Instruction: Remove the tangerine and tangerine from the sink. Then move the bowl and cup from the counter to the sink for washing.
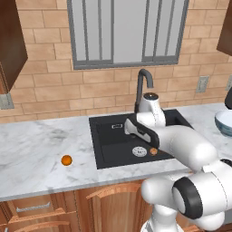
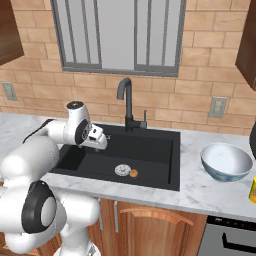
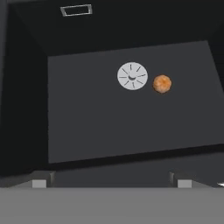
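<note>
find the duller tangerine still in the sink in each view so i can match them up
Left base view: the duller tangerine lies on the sink floor, just right of the silver drain, beside the arm.
Right base view: lower centre of the basin, right of the drain.
Hand view: upper right of centre, right of the drain.
Shared landmark: the drain.

Two tangerines (image 1: pixel 66 160) (image 2: pixel 133 173); one bowl (image 2: pixel 226 161)

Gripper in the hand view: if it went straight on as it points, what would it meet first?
Probably the bare floor of the black rectangular sink, short of the round silver drain and dull orange tangerine. The open gripper holds nothing.
</note>
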Controlling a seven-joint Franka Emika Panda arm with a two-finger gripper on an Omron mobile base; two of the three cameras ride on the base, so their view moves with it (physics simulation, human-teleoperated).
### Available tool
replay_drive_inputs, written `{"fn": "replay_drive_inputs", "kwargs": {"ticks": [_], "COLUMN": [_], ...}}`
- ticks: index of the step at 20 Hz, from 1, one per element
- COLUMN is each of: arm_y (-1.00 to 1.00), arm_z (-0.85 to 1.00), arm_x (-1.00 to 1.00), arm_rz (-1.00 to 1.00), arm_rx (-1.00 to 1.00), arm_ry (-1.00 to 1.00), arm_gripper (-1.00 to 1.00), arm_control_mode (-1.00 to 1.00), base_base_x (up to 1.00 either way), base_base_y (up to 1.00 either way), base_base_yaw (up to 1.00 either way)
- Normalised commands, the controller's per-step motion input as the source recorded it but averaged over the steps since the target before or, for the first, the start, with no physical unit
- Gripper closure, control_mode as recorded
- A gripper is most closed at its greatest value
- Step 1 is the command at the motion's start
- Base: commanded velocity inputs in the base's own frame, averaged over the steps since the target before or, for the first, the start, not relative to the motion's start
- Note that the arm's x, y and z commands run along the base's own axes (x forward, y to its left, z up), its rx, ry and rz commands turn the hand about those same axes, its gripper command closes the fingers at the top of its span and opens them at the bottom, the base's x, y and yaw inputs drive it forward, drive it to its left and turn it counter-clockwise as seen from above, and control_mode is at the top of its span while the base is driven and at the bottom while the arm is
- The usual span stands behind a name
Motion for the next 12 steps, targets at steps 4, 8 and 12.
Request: {"fn": "replay_drive_inputs", "kwargs": {"ticks": [4,8,12], "arm_y": [-0.32,-0.29,-0.27], "arm_z": [-0.02,-0.04,-0.07], "arm_x": [0.06,0.05,0.12], "arm_rz": [0.0,0.0,0.0], "arm_rx": [0.0,0.0,0.0], "arm_ry": [-0.01,0.0,0.0], "arm_gripper": [-1.0,-1.0,-1.0], "arm_control_mode": [-1.0,-1.0,-1.0], "base_base_x": [0.0,0.0,0.0], "base_base_y": [0.0,0.0,0.0], "base_base_yaw": [0.0,0.0,0.0]}}
